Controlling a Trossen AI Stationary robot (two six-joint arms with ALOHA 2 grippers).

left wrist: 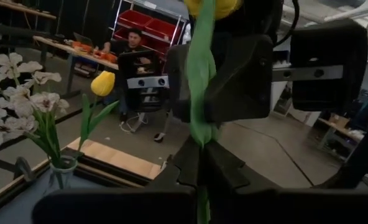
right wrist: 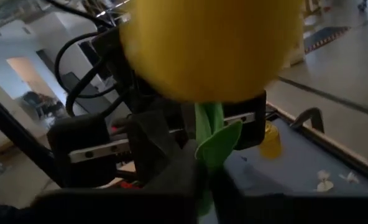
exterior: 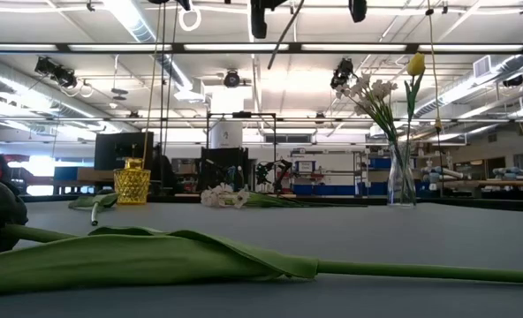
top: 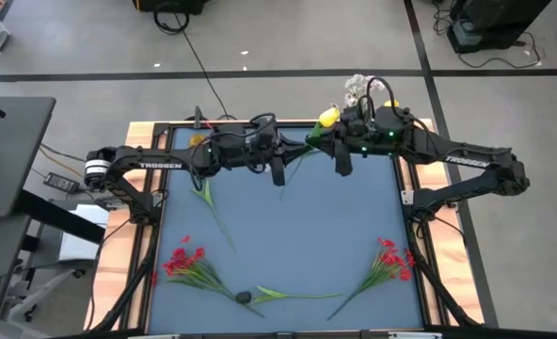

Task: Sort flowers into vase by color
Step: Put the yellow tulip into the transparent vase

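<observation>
A: Left pincer and right pincer high over the far half of the counter, facing each other. Right pincer clamped on the green stem of a yellow tulip, bloom filling the right wrist view. Left pincer closed around the same stem lower down.

B: Surroundings?

A: Clear glass vase at the far right corner, holding white blossoms and one yellow bud. Faceted gold vase at the far left. Red sprays lying near left, more red sprays near right, a dark bloom with a long leafy stem at the near edge. Loose green stem left of centre.

B: Lettering?

A: "TROSSEN" in white on both forearms.

B: Surfaces?

A: Counter top matte blue-grey, framed in black rails over pale wood. Leaves thin, fabric-like.
</observation>
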